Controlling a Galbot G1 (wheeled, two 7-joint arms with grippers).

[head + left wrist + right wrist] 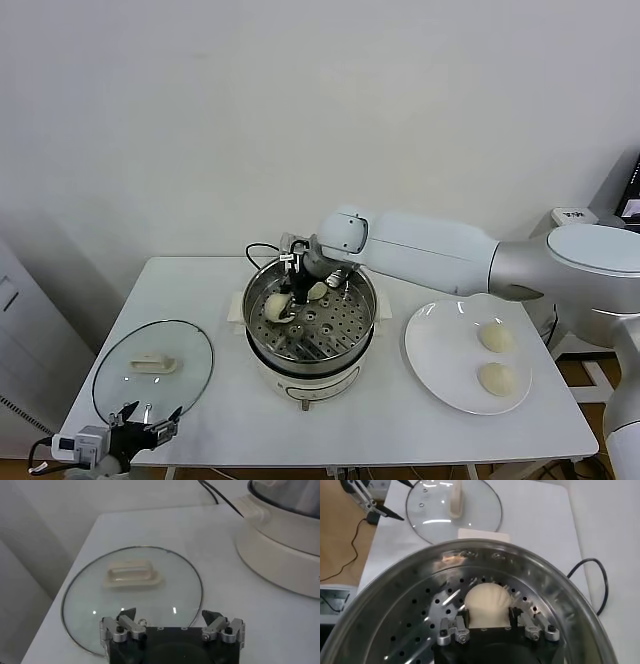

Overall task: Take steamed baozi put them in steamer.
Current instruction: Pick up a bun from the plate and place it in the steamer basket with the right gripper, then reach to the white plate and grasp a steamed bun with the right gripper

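Baozi [487, 605] sits grasped in right hand [489, 617], base hidden, inside steamer [362, 300]; left hand [170, 616] released.

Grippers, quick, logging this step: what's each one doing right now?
Right gripper: inside the round shiny steel steamer, shut on a round cream-white steamed baozi.
Left gripper: open, holding nothing, above the round glass lid.
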